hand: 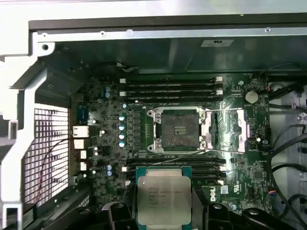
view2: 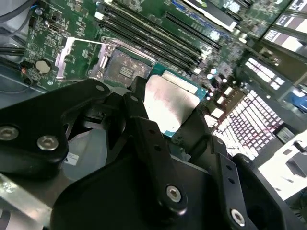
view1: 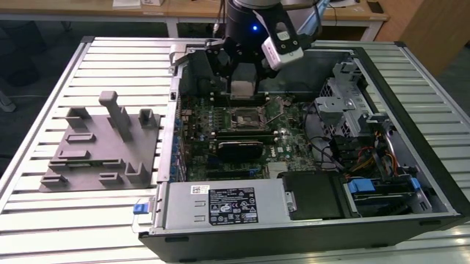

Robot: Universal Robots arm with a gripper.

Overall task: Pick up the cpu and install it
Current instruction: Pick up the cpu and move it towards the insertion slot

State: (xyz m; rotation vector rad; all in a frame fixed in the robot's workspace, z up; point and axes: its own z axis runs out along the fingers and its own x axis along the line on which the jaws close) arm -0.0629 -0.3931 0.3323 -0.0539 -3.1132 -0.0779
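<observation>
Hovering near the open motherboard socket inside the computer case, the claw pinches the cpu by its edges, silvery top up.

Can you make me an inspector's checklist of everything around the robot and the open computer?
Surface: slatted metal table, with the open computer case lying on it.
Job's things: the cpu is held over the motherboard. The socket is open and bare, and the cpu is not yet in it.
Clutter: grey tray with upright posts, to the exterior view's left of the case.
Grippers: gripper above the motherboard, jaws shut on the cpu.
Cables: coloured wires inside the case, on the exterior view's right, apart from the socket.
Surroundings: wooden desks behind the table.
</observation>
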